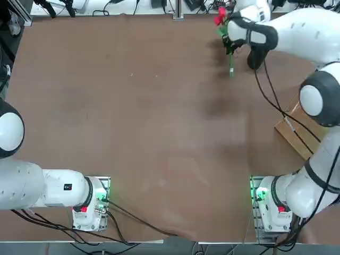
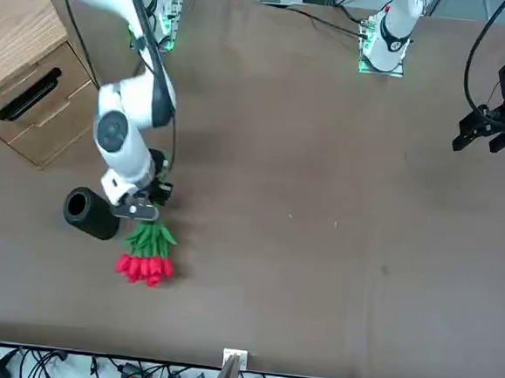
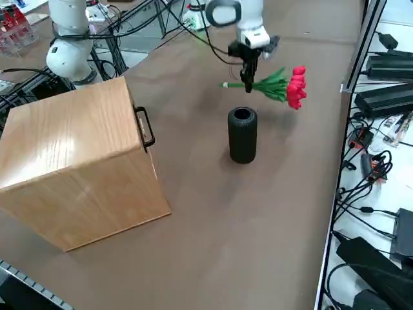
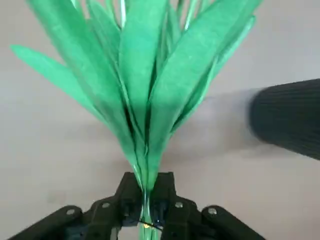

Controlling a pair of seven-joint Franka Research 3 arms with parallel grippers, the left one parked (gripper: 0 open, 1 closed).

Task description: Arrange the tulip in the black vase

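Observation:
My right gripper (image 2: 142, 208) is shut on the thin green stems of the tulip (image 2: 147, 255), holding the bunch roughly level above the table. The red blooms (image 3: 297, 87) point toward the table's far edge, and the stem ends (image 3: 227, 84) stick out behind the fingers. In the right wrist view the green leaves (image 4: 145, 75) fan out from the gripper (image 4: 146, 202). The black vase (image 3: 242, 135) stands upright on the table just beside the gripper, on the robot's right, with its round mouth open upward. It also shows as the vase (image 2: 89, 213) and the vase (image 4: 287, 117).
A brown wooden box (image 3: 71, 161) with a black handle stands near the table's right edge, closer to the robot than the vase; the same box (image 1: 297, 133) shows from above. Cables and power supplies (image 3: 387, 97) lie beyond the far edge.

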